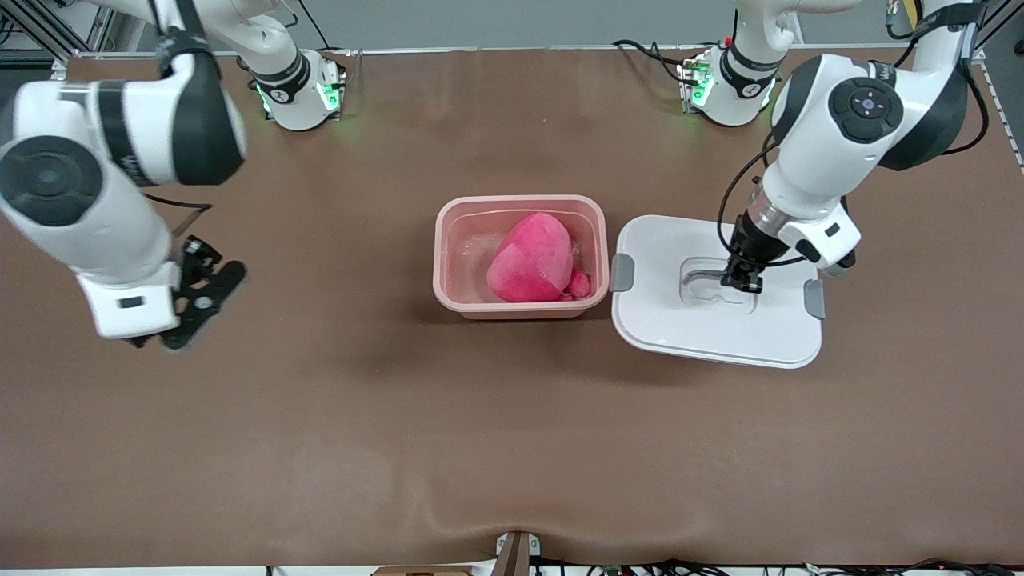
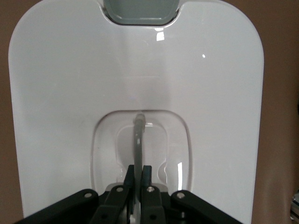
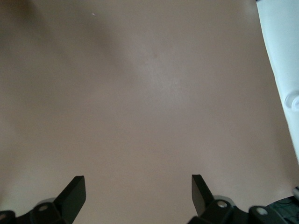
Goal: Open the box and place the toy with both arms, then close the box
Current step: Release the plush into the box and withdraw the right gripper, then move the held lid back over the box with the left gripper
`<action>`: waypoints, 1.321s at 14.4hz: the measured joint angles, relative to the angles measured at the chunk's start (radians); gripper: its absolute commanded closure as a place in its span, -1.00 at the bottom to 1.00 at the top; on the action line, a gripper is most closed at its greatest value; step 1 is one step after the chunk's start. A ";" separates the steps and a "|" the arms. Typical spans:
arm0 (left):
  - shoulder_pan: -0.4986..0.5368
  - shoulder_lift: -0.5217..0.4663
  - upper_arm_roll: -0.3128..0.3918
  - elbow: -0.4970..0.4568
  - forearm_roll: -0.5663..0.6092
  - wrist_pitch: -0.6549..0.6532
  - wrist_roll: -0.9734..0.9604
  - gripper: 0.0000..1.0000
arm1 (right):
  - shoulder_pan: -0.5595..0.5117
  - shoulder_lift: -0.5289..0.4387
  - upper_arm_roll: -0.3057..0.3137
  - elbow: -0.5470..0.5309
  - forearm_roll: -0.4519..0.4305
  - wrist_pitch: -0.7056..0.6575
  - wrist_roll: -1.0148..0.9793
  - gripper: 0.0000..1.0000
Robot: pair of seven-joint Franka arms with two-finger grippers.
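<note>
Brown worktop (image 1: 512, 448), two white arms based along its far edge.

Box (image 1: 520, 308): translucent pink tub, open, standing near the middle of the worktop. Toy (image 1: 532, 260): bright pink plush, lying inside the box, filling much of the end toward the left arm; a small rounded pink lobe sticks out at its lower corner. Face details cannot be made out.

Lid (image 1: 680, 332): white, rounded-rectangular, held in the air by the left gripper, well above the worktop, toward the left arm's end. Whether its near-box edge touches the tub wall, cannot tell. Grey clips (image 1: 622, 272) at both short ends; one shows at the top of the left wrist view (image 2: 140, 10). Recessed well in the lid's centre with a grey handle bar (image 2: 138, 144) across it.

Left end effector (image 1: 740, 276): down in the lid's recess, fingers (image 2: 147, 173) closed tight on the handle bar, the bar running between them.

Right end effector (image 1: 204, 300): over bare worktop toward the right arm's end, well apart from the box. Fingers (image 3: 74, 193) spread wide, nothing between them. The arm is moving.
</note>
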 measured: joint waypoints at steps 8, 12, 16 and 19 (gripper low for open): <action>-0.017 0.053 -0.093 0.113 -0.002 -0.070 -0.110 1.00 | -0.256 -0.130 0.000 -0.165 0.175 0.120 0.042 -1.00; -0.050 0.101 -0.104 0.166 -0.002 -0.079 -0.166 1.00 | -0.271 -0.236 0.016 -0.304 0.191 0.141 0.251 -1.00; -0.099 0.140 -0.106 0.202 -0.002 -0.082 -0.228 1.00 | -0.249 -0.284 0.034 -0.338 0.191 0.086 0.462 -1.00; -0.134 0.163 -0.106 0.221 -0.002 -0.083 -0.281 1.00 | -0.249 -0.287 0.033 -0.337 0.191 0.038 0.555 -1.00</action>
